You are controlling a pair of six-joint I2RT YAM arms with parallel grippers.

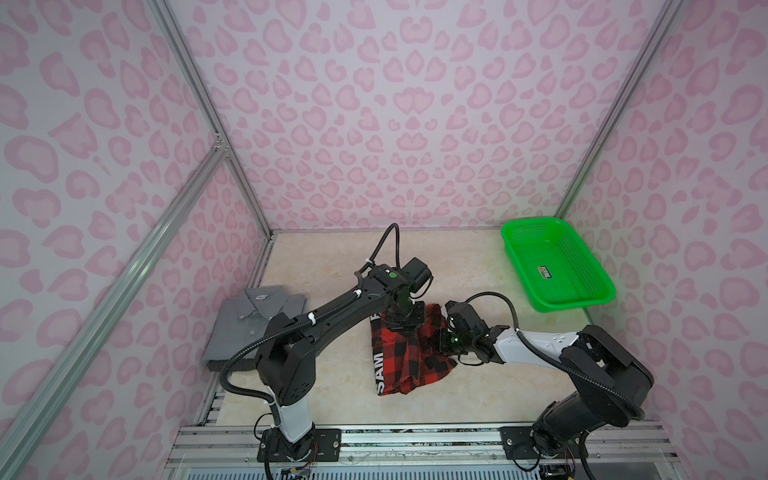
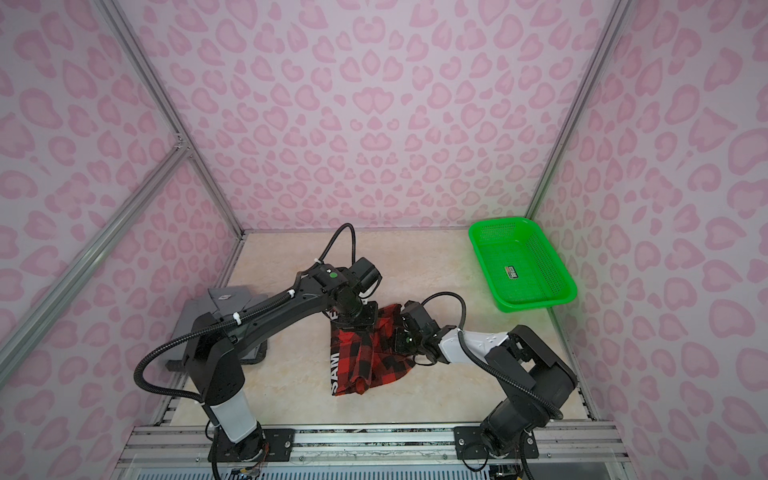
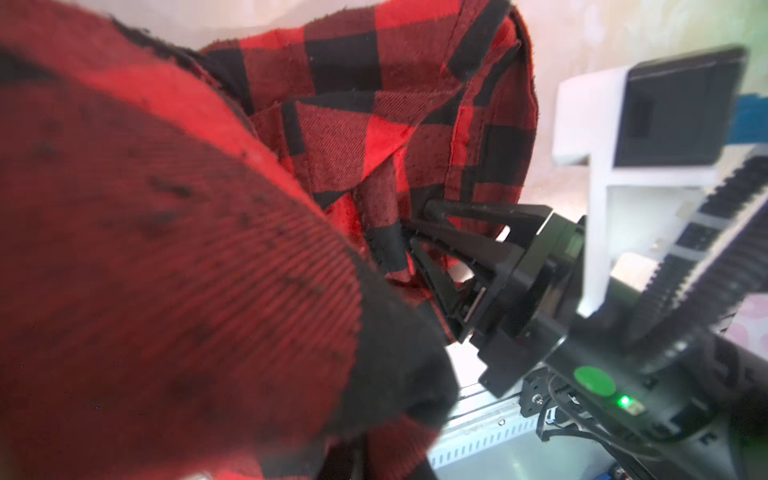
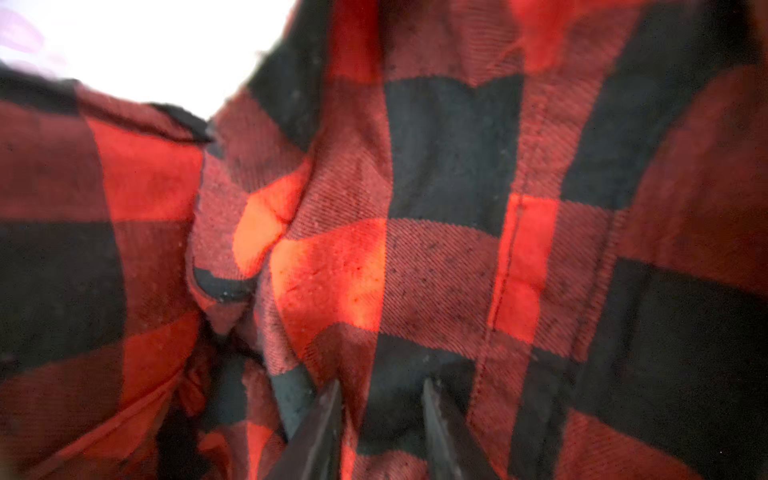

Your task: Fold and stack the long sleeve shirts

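Left tool (image 1: 401,326) clenched on the upper edge of the red-and-black checked shirt (image 1: 409,361); cloth bunched and raised beneath it, in the middle of the bench (image 1: 332,266). Right tool (image 3: 419,226) straddles a fold on the shirt's right side, fingers (image 4: 328,415) slightly apart with cloth between; cannot tell if pinched firm.

Green perforated plastic basket (image 1: 557,307), far right corner: only a small printed label (image 1: 545,272) on its floor.

Checked shirt: crumpled, lower part lying on the bench, black band with white lettering (image 1: 380,374) along its left edge. Twill weave, soft nap, stitched seam.

Grey shirt (image 1: 245,320): folded flat rectangle at the bench's left edge, collar toward the back wall, white neck label (image 1: 261,296), partly behind the left arm (image 1: 332,311).
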